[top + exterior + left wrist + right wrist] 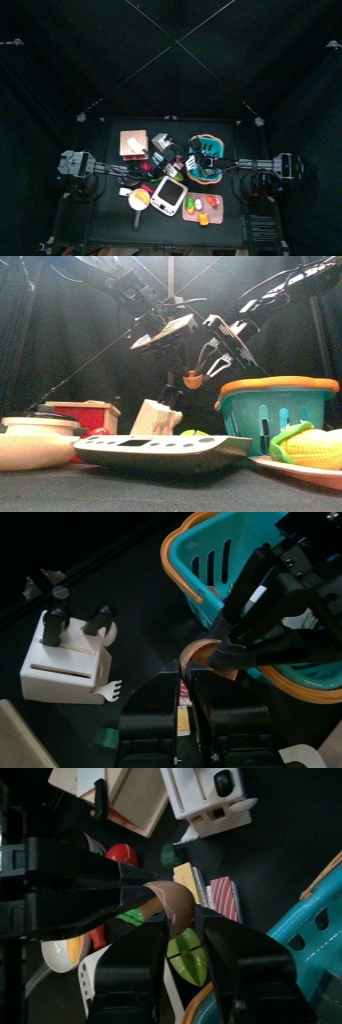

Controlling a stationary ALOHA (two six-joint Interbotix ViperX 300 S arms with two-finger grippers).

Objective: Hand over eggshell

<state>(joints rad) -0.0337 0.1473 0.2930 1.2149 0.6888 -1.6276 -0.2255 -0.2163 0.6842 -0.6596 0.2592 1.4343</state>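
**Claws meeting at eggshell above bench**

Left claw (221,652): pinching the eggshell (194,380), a small tan half-shell, held in mid-air above the middle of the bench (160,496). Right claw (174,918): jaws set on either side of the same eggshell, close against it; cannot tell whether firmly pressed on it or merely bracketing it. Both claws joined tip to tip in the front view, left arm coming in from the left, right arm from the right.

Eggshell position: raised clear of the bench, just beside the upper rim of the teal basket (274,411) with orange rim, on its left in the front view, and above the white knife block (67,662).

Other items on the bench:
- White toy cooktop at front centre.
- White open pan at front left.
- Red box (83,414) behind the pan.
- Corn cob (314,446) on a plate at front right.
- Green and red toy pieces (187,958) below the claws in the right wrist view.
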